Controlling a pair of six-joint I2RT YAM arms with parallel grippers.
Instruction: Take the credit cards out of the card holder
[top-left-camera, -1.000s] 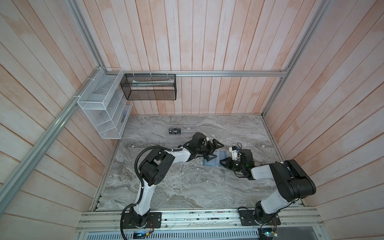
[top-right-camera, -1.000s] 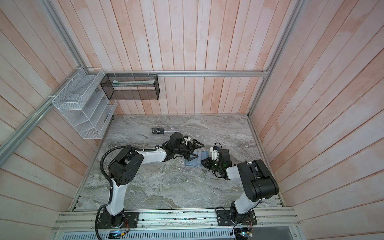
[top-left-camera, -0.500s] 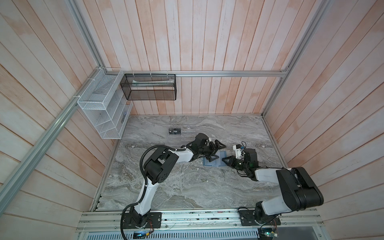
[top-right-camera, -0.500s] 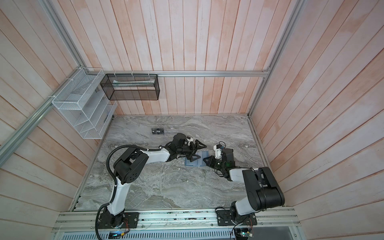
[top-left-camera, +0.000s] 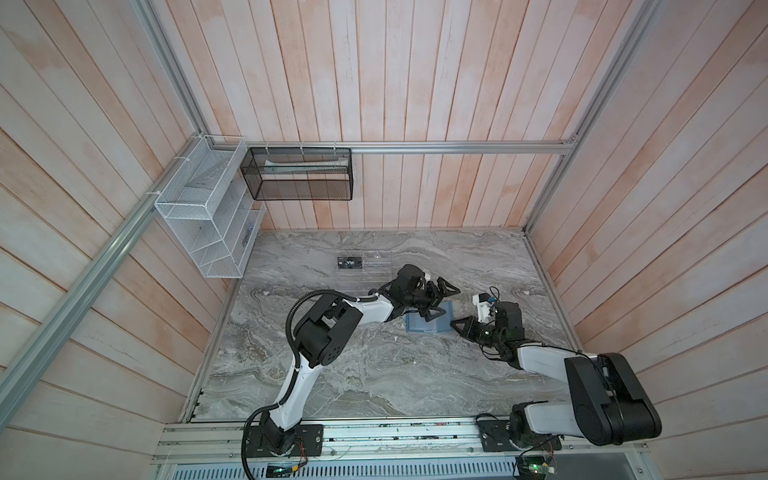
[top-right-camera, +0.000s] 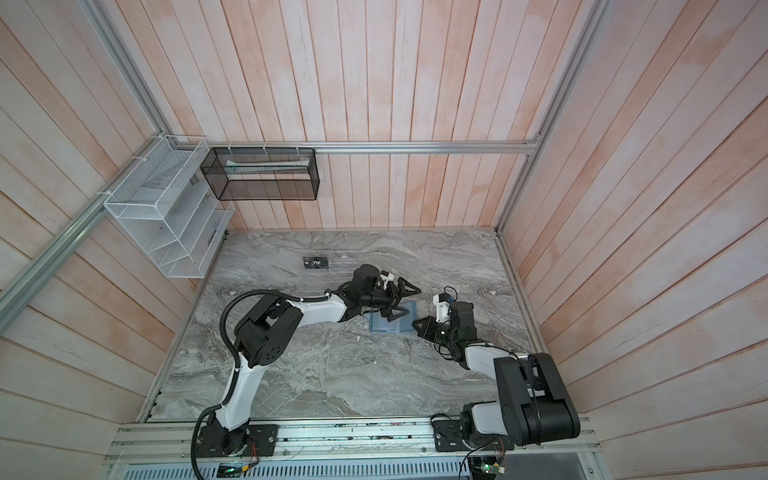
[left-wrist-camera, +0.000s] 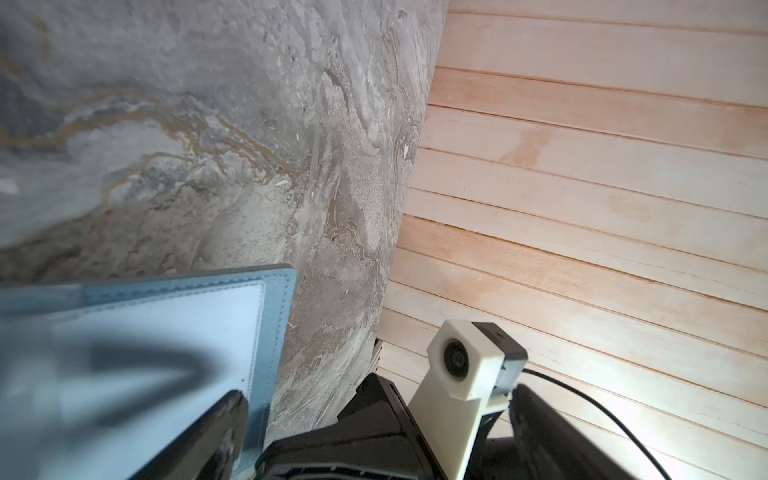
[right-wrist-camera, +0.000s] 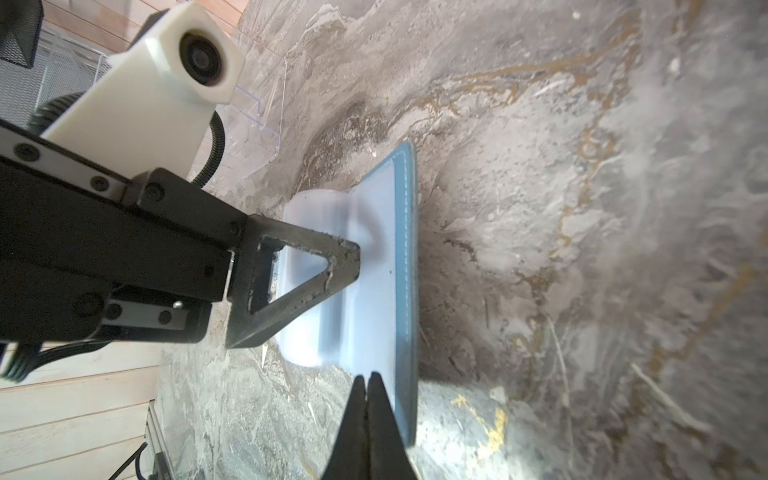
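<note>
Blue card holder (top-left-camera: 417, 325), R jaws at edge

Card holder (top-left-camera: 420, 326) open on the middle of the worktop (top-left-camera: 374, 374), left gripper (top-left-camera: 444, 302) above it, right gripper (top-left-camera: 455, 323) at its right edge, rack (top-left-camera: 376, 268) behind to the left, card (top-left-camera: 351, 263) in it

Slate-blue card holder (top-left-camera: 417, 326), seemingly pale-lined; grey-veined table (top-left-camera: 374, 374)
</note>
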